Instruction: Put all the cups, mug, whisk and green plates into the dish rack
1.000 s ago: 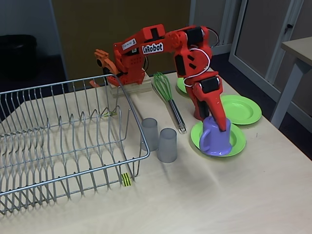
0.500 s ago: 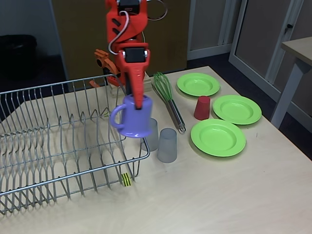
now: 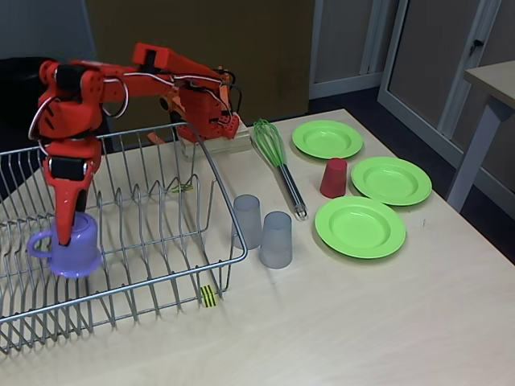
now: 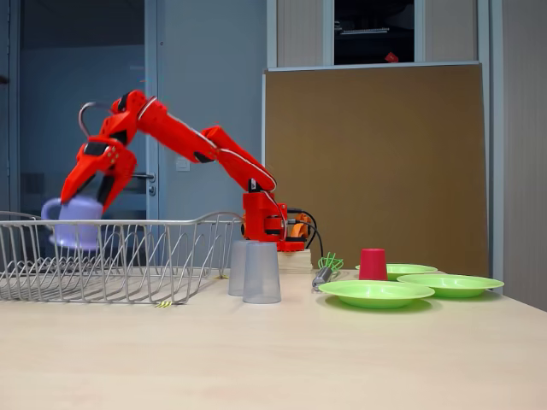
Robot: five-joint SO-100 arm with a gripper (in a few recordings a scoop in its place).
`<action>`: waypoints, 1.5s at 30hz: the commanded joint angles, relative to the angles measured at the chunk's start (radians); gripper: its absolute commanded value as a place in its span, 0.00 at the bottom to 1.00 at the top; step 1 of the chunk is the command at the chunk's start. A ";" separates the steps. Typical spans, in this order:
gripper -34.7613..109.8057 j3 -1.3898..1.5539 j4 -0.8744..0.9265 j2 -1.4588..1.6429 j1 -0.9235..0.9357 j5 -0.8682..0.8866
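We take the dish rack (image 3: 121,233) as our landmark, a silver wire basket with upright prongs lying on the pale wooden surface (image 3: 362,322); its yellow-black tag (image 3: 208,296) hangs at its near corner in the higher fixed view. Over the rack's left part we see the orange arm (image 3: 121,76) reaching out from its base, which stands beyond the rack's far right corner. The jaws (image 3: 66,229) point down and are closed across the outside of the lilac mug's body, near its base. In the higher fixed view the mug is upside down within the rack's outline, its handle turned away from the cups. In the low side view the mug (image 4: 77,222) overlaps the rack's (image 4: 120,256) top rail; we cannot tell whether its rim touches the wires.

Just outside the rack's right end stand two grey cups (image 3: 264,229), upside down and side by side. Farther from the rack lies the whisk (image 3: 278,161), green loops toward the arm's base, handle toward the cups. Beyond the whisk, well apart from the rack, we see the red cup (image 3: 333,178) upside down among three green plates (image 3: 360,227), all lying flat on the surface.
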 commanded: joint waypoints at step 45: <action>0.50 0.664 0.063 0.741 -0.416 0.456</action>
